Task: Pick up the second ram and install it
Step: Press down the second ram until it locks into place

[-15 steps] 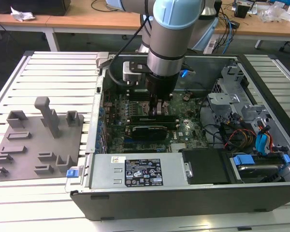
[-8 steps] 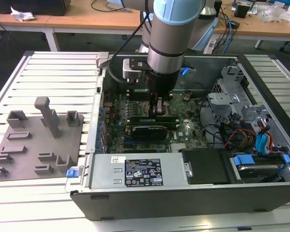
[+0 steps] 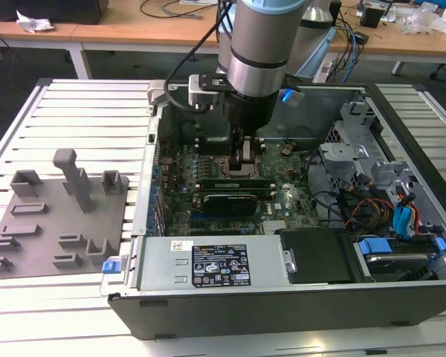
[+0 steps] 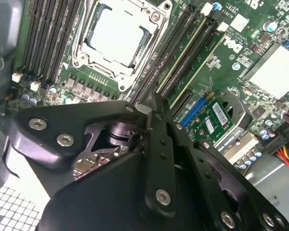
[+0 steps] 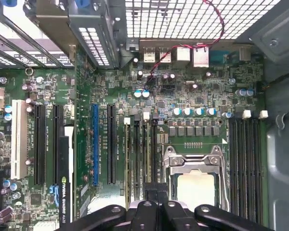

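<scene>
Leftmost in the exterior view, a grey fixture [image 3: 56, 223] lies on the slatted tabletop [image 3: 89, 104]. Next to its right stands the open computer case [image 3: 282, 305], where the arm reaches down and the gripper [image 3: 244, 158] hangs low over the motherboard [image 3: 282, 204], beside the socket [image 5: 195, 185]. Its fingers meet in both wrist views, apparently together; they do not clamp the ram. Two sticks stand in slots beside the socket.

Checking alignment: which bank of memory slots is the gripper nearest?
The bank between socket and blue expansion slot; the gripper sits at its end. The other bank lies by the case wall.
</scene>
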{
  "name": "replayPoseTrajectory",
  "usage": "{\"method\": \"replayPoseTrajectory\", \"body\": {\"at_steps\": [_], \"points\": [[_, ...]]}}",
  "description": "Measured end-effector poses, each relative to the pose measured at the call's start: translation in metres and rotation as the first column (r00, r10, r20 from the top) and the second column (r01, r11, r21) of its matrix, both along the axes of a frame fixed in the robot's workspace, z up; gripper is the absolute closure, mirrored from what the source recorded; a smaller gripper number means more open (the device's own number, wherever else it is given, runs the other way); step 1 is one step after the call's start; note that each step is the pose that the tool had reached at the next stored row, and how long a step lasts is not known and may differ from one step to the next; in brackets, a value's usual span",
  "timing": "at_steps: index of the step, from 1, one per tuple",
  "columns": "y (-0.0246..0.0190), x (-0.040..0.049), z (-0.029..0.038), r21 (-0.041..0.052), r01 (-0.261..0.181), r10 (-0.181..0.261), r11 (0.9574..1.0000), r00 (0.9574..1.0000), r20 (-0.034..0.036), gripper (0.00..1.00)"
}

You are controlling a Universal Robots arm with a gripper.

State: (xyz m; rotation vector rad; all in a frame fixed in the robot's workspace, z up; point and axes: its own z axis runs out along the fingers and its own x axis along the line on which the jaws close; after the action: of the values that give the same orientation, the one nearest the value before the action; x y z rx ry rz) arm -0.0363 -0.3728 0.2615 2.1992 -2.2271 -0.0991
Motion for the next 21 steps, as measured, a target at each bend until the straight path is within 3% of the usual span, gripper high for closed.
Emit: {"method": "replayPoseTrajectory", "body": {"at_steps": [2, 3, 4, 6, 8, 10, 13, 14, 15, 17, 21], "points": [[0.0000, 0.0033, -0.0001, 0.0000, 0.000, 0.000, 1.0000, 1.0000, -0.0001, 0.90], [0.0003, 0.0214, -0.0036, -0.0001, 0.000, 0.000, 1.0000, 1.0000, -0.0058, 0.90], [0.0007, 0.0306, -0.0072, -0.0002, 0.000, 0.000, 1.0000, 1.0000, -0.0077, 0.90], [0.0011, 0.0404, -0.0111, -0.0005, 0.000, 0.000, 1.0000, 1.0000, -0.0085, 0.90], [0.0016, 0.0600, -0.0190, -0.0005, 0.000, 0.000, 1.0000, 1.0000, -0.0092, 0.90], [0.0015, 0.0664, -0.0266, -0.0005, 0.000, 0.000, 1.0000, 1.0000, -0.0097, 0.90], [0.0007, 0.0672, -0.0348, -0.0011, 0.000, 0.000, 1.0000, 1.0000, -0.0100, 0.90], [0.0011, 0.0673, -0.0315, 0.0021, 0.000, 0.000, 1.0000, 1.0000, -0.0091, 0.90], [0.0006, 0.0670, -0.0254, -0.0004, 0.000, 0.000, 1.0000, 1.0000, -0.0090, 0.90], [-0.0020, 0.0549, -0.0254, -0.0004, 0.000, 0.000, 1.0000, 1.0000, -0.0064, 0.90], [-0.0025, 0.0309, -0.0256, -0.0005, 0.000, 0.000, 1.0000, 1.0000, -0.0049, 0.90]]}}
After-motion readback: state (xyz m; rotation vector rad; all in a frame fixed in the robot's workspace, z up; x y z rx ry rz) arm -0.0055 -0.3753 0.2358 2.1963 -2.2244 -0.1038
